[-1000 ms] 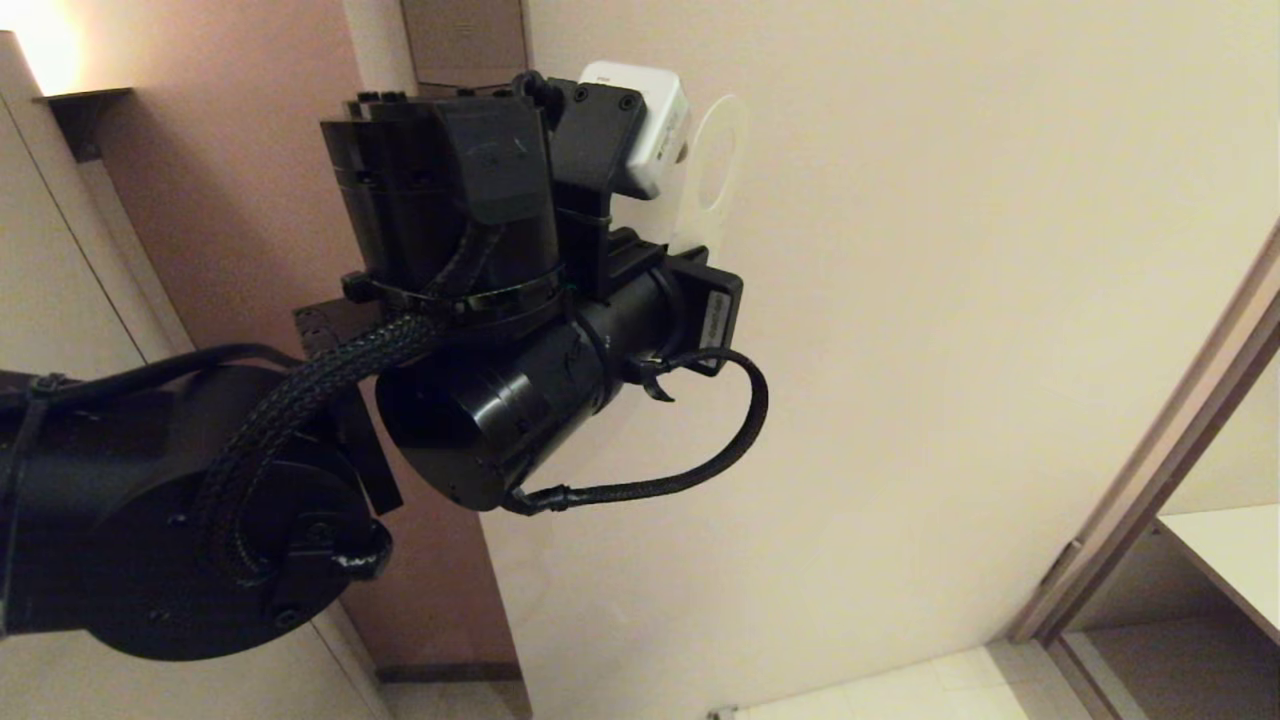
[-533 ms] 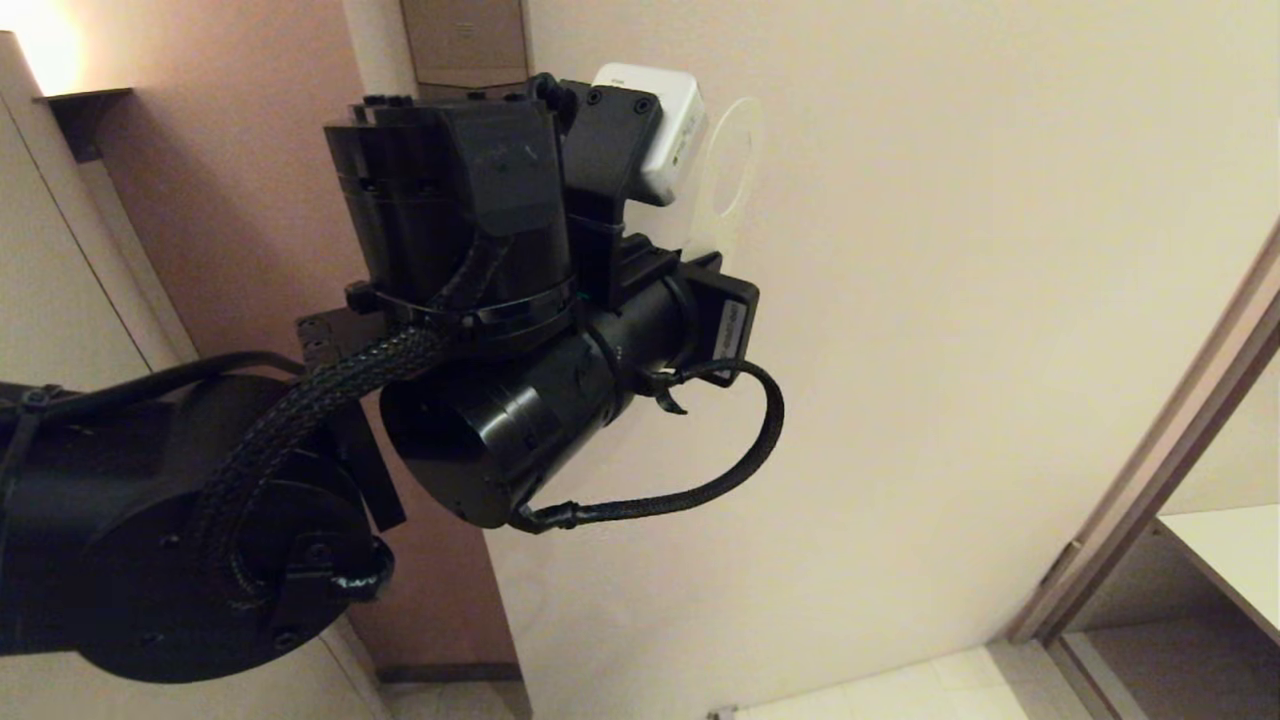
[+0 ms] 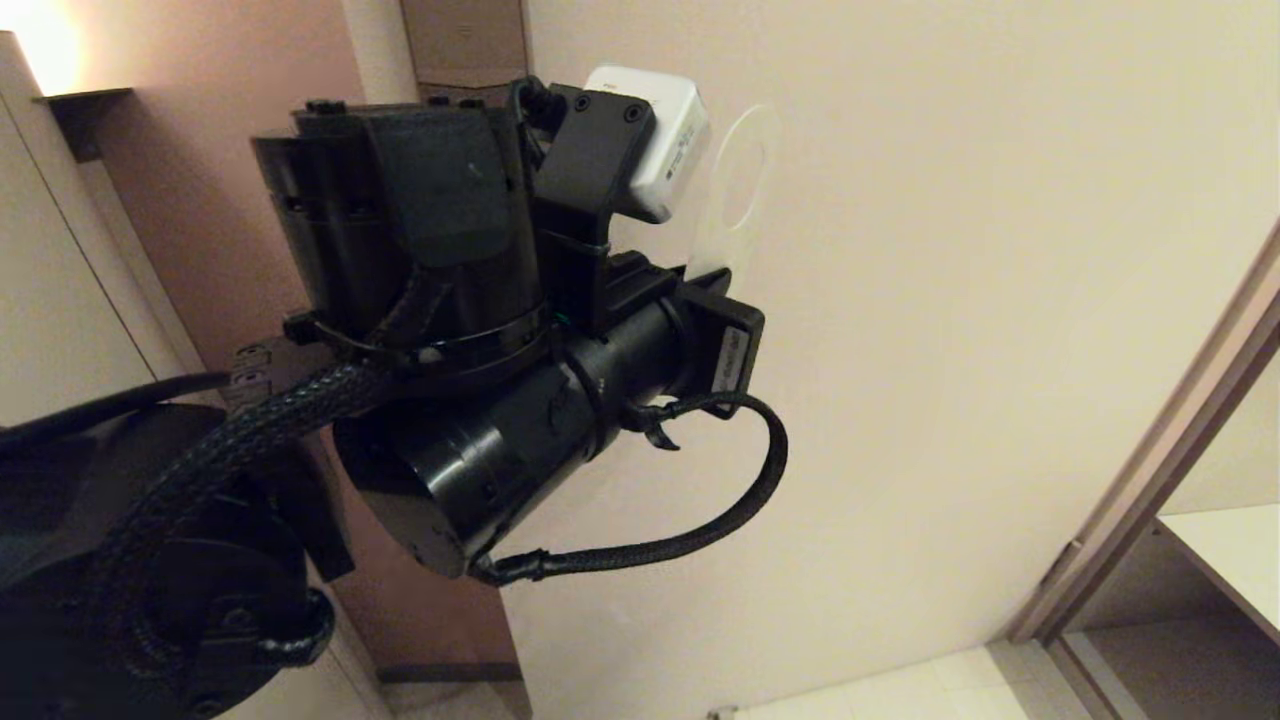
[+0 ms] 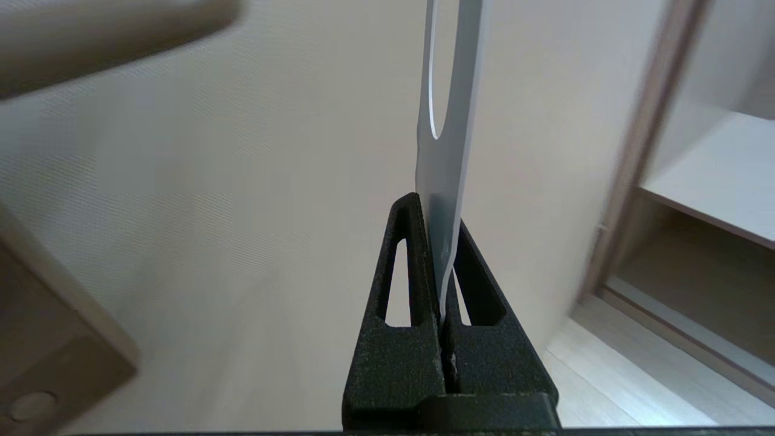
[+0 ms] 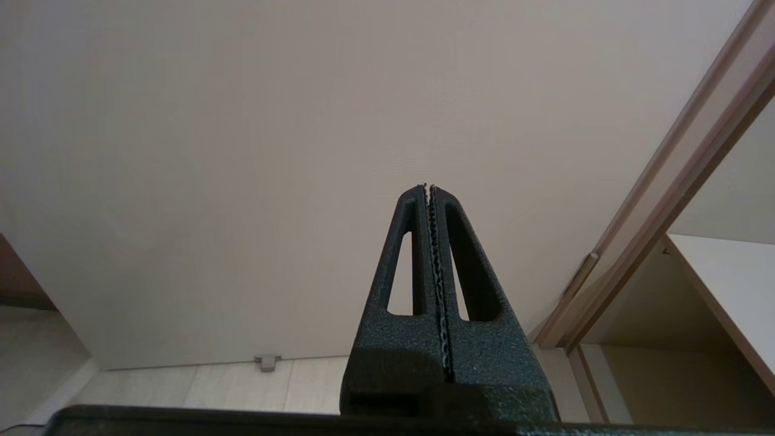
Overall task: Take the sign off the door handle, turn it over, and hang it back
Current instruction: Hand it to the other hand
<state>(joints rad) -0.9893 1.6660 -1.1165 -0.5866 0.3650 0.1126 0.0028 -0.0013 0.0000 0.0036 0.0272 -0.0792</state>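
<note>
My left gripper (image 4: 437,209) is shut on the lower end of the sign (image 4: 451,151), a thin white card seen edge-on with its long oval hole above the fingers. In the head view the sign (image 3: 708,250) stands up beside the white wrist camera (image 3: 660,130), close to the pale door (image 3: 950,300); the fingers are hidden behind the wrist. A blurred beige bar, the door handle (image 4: 109,36) by its look, lies apart from the card. The brownish lock plate (image 3: 465,40) shows above the arm. My right gripper (image 5: 428,188) is shut and empty, held low before the door.
A door frame (image 3: 1150,470) runs along the right, with a white shelf (image 3: 1230,560) beyond it. Pale floor tiles (image 3: 900,690) and a small door stop (image 5: 266,361) lie below. My left arm's bulk (image 3: 200,560) fills the lower left.
My left arm has swung and carried the sign a little to the right and slightly down along the door. The grip on the card is unchanged.
</note>
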